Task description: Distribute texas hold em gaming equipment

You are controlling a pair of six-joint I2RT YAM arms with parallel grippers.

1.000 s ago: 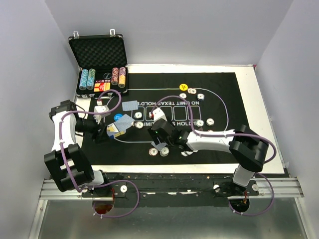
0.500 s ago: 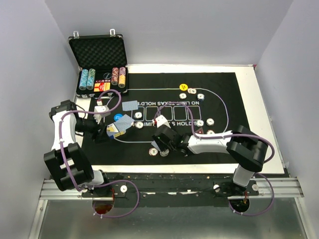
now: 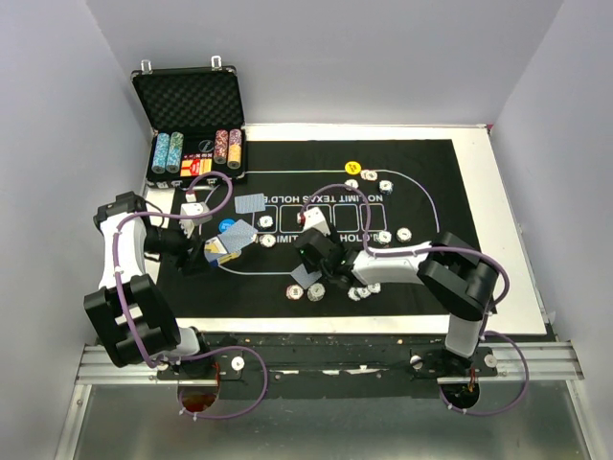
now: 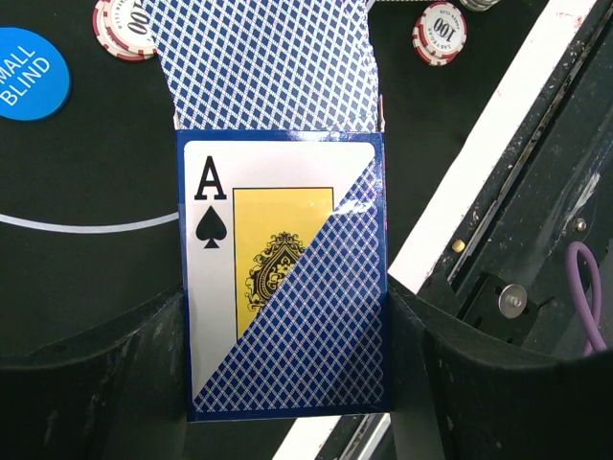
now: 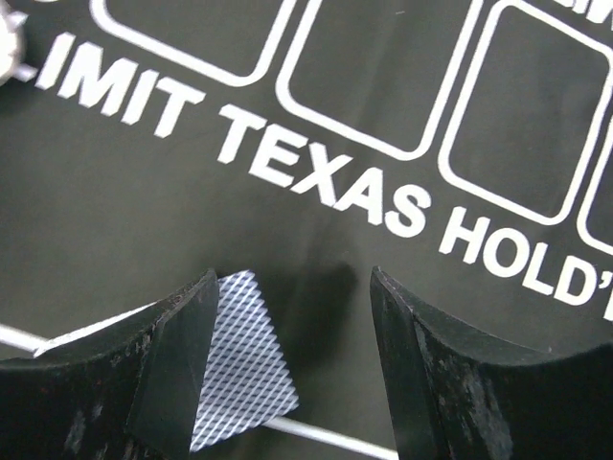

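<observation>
My left gripper [image 4: 285,326] is shut on a blue card box [image 4: 287,278] showing an ace of spades, with blue-backed playing cards [image 4: 268,57] fanned out of its top. In the top view it [image 3: 206,251] hovers over the mat's left end, beside the blue button [image 3: 226,226]. My right gripper [image 5: 292,283] stands open over the black mat [image 3: 431,163], nothing between its fingers. One blue-backed card [image 5: 239,383] lies flat by its left finger. From above, that card [image 3: 306,276] sits just behind two poker chips [image 3: 305,291]. A yellow button [image 3: 352,169] lies far back.
The open metal case [image 3: 192,105] with chip stacks stands at the back left. Loose chips [image 3: 383,237] dot the mat's centre and right. Another card [image 3: 249,203] lies face down left of the printed boxes. White table border [image 3: 508,240] runs along the right.
The right arm has swung left and its gripper has shifted slightly, leaving a blue-backed card showing on the mat by the front chips. The left arm has not moved.
</observation>
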